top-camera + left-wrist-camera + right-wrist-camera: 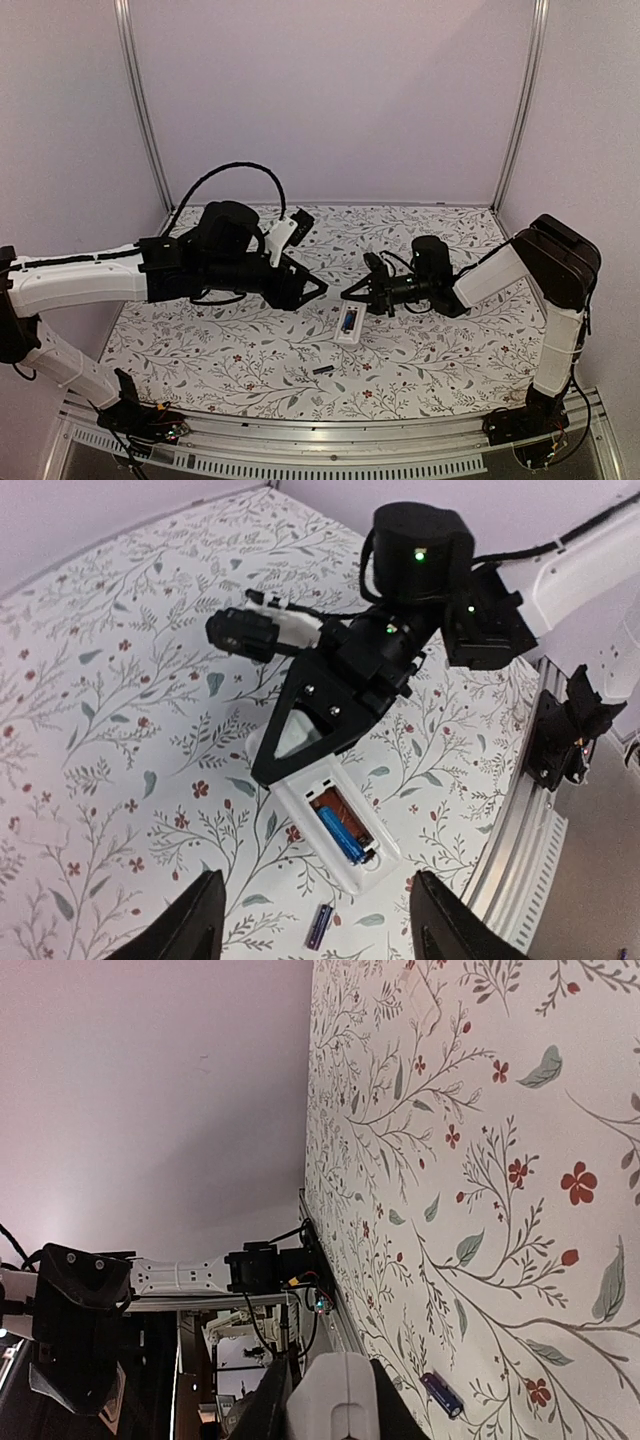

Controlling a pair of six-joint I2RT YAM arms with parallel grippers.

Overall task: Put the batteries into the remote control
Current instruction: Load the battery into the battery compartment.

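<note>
remote control (330, 825): held bay-up above the table (100, 680); centre of the top view, lower centre of the left wrist view
right gripper (268, 768): closed on the far end of the remote control; white end seen pinched between its fingers at bottom centre of the right wrist view
left gripper (316, 878): was partly open and closing; held nothing; moved above the near end of the remote control
blue battery (342, 835): sat in one slot of the bay; slot beside it looked empty, with coppery parts bare
dark battery (320, 925): lay loose on the table at bottom centre of the left wrist view; below the near end of the remote control, not touching it; untouched by either gripper
progress: judged half done; one cell in, one to go
risk, pick: thin round cell on a flat top; could have rolled out of a slightly off-centre pinch, toward the rail (520, 820) at lower right
risk, clip: little room beside the near end of the remote control; could have knocked that end with a finger on the way down and jarred the blue battery loose
risk, pivot: held at one end only; could have swung or tipped under a push into the bay
risk, polarity: ends of the dark battery too small to read; could have gone in reversed
risk, seating: could have been left perched on the bay's edge if brought in tilted
risk, crowding: both grippers close over the same small part; could have collided near the bay
</note>
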